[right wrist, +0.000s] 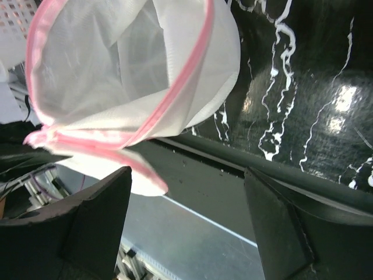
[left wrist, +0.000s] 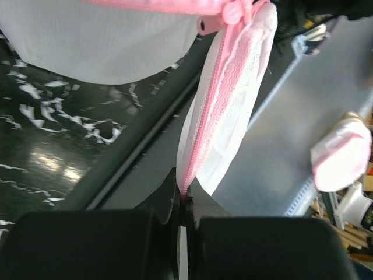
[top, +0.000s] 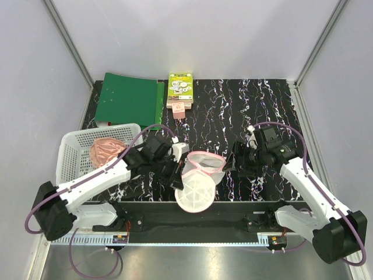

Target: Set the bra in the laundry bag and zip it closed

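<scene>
Plainly, little was done: left fingers (left wrist: 163,201) clamped the open bag (top: 195,195) by its edge, right fingers (right wrist: 99,221) stood apart beside it; the bra (top: 106,150) lay in a basket (top: 70,146) left of them, packing and zipping remaining.

A robotics lab cell — grey panel walls (top: 204,35), aluminium framing (top: 69,39), left arm (top: 96,179) and right arm (top: 312,184) bolted along the bottom.
</scene>
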Available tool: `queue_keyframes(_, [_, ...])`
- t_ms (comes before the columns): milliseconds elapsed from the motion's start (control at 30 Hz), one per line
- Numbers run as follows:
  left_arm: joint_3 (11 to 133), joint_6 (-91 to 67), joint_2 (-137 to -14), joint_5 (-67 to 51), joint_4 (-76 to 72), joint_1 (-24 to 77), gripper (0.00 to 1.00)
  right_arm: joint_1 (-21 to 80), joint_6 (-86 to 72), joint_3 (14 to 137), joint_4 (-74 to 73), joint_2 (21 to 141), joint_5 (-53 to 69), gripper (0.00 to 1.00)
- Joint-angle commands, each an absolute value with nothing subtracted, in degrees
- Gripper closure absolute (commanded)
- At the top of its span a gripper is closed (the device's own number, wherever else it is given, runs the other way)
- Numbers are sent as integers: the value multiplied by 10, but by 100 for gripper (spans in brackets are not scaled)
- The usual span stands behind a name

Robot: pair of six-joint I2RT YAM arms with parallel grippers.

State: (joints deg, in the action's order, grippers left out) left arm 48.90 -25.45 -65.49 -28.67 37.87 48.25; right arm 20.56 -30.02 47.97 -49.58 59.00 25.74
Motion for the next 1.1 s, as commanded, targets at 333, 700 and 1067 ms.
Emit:
queue_keyframes(333, [502,-235,-604,-25,436,438,22,207,-307,485,-461,577,198,13])
queue_keyframes(700, [548,-323,-449,82,534,321,7,207,-314,558,-365,789,184,17])
queue_keyframes(1067, [561,-372,-506,-46,548,37,14,207,-314,511,-266,893,223,61])
